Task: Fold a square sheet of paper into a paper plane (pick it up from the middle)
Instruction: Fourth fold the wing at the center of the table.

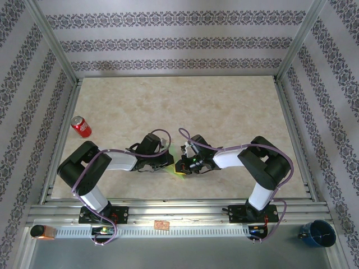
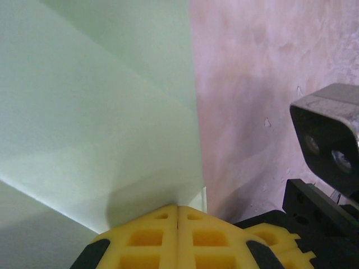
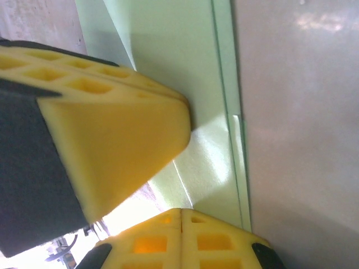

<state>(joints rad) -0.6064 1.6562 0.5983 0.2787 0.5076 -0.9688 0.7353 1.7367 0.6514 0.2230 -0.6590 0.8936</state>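
Holding my two jaws closed on the green paper (image 2: pixel 84 112) near the counter (image 1: pixel 224 101) front edge; bare counter beyond.

From above, the green paper (image 1: pixel 170 168) lies mostly hidden beneath the left gripper (image 1: pixel 164 164) and right gripper (image 1: pixel 179 167). Both wrist views crop it, so its outline seems unclear.

No text is reading legibly at this resolution. The red can (image 1: pixel 81 126) is showing printing too small to make out. The small orange tag (image 1: pixel 161 225) on the front rail (image 1: pixel 213 228) is likewise resolving as unreadable.
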